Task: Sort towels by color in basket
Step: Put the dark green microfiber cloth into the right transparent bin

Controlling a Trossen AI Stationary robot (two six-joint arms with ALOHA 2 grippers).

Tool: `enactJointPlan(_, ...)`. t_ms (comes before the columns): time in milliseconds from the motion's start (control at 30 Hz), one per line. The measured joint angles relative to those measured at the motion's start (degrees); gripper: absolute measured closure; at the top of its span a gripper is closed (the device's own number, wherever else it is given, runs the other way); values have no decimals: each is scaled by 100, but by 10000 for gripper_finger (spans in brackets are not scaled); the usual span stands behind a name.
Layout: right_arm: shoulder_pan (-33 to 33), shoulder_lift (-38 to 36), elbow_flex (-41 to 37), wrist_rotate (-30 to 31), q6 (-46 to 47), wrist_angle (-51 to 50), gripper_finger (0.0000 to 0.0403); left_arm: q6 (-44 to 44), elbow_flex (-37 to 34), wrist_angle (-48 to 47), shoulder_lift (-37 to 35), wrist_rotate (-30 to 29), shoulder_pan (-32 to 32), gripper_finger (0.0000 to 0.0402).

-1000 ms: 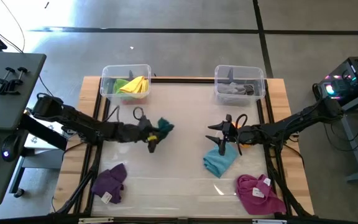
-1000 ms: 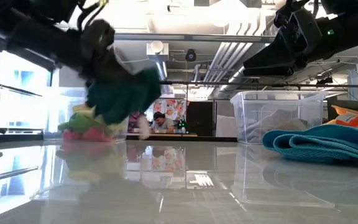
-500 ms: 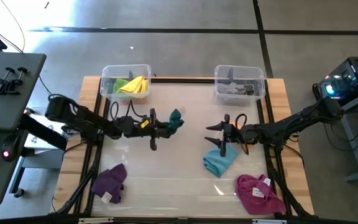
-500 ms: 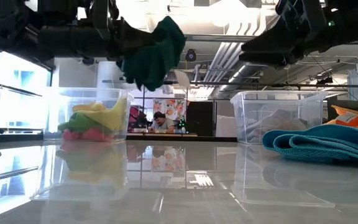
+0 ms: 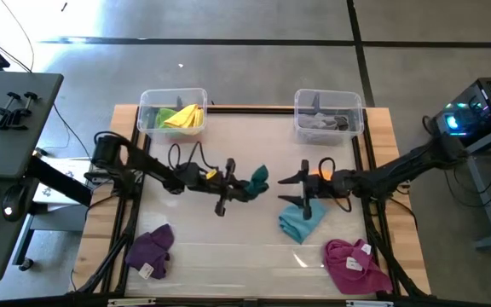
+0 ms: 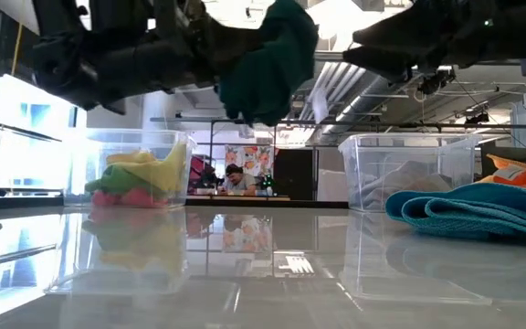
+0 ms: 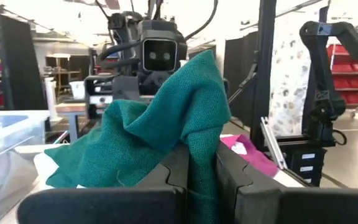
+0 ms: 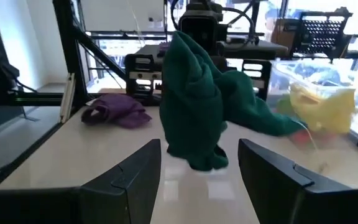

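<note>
My left gripper [image 5: 239, 189] reaches over the table's middle, shut on the dark teal towel [image 5: 259, 177], which shows high up in the low view [image 6: 268, 59]. My right gripper [image 5: 290, 182] faces it from the table's right, open, a short gap away; the teal towel [image 8: 197, 106] hangs just ahead of its fingers. The light blue towel [image 5: 301, 220] lies below the right gripper, with an orange towel [image 6: 519, 172] beside it. The purple towel [image 5: 152, 247] and the magenta towel [image 5: 356, 264] lie near the near edge. My left gripper pinches a bunched fold of the dark teal towel [image 7: 197, 158] between its two fingers, coming level from the table's left. The towel is lifted clear of the table; its free part stands up and drapes beyond the fingertips, slack.
The far-left clear bin [image 5: 173, 115] holds yellow, green and pink towels. The far-right clear bin [image 5: 328, 119] holds a grey towel. Dark frame rails run along the table's left and right sides. A glossy bare strip lies between the two bins [image 6: 272, 247].
My left gripper has carried the dark teal towel toward the table's right and upward, from left of centre to just in front of the right gripper. The towel stays bunched in its shut fingers. My right gripper has risen a little above the light blue towel.
</note>
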Motion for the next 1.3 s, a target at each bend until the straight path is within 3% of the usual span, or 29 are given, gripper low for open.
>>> enactJointPlan(300, 0, 1212, 736, 111, -346, 249, 194, 44, 284, -132, 243, 88, 8, 380)
enactJointPlan(500, -2, 1574, 1136, 320, -430, 199, 196, -2, 284, -263, 243, 89, 8, 380)
enactJointPlan(767, 0, 1585, 1244, 259, -451, 134, 269, -159, 286, -393, 232, -97, 4, 375)
enactJointPlan(1067, 9, 1543, 1244, 630, -393, -117, 389, -153, 284, -879, 232, -422, 9, 262)
enactJointPlan(1300, 13, 823, 1251, 1649, 243, -1585, 379, -158, 286, -1883, 239, -1432, 11, 218)
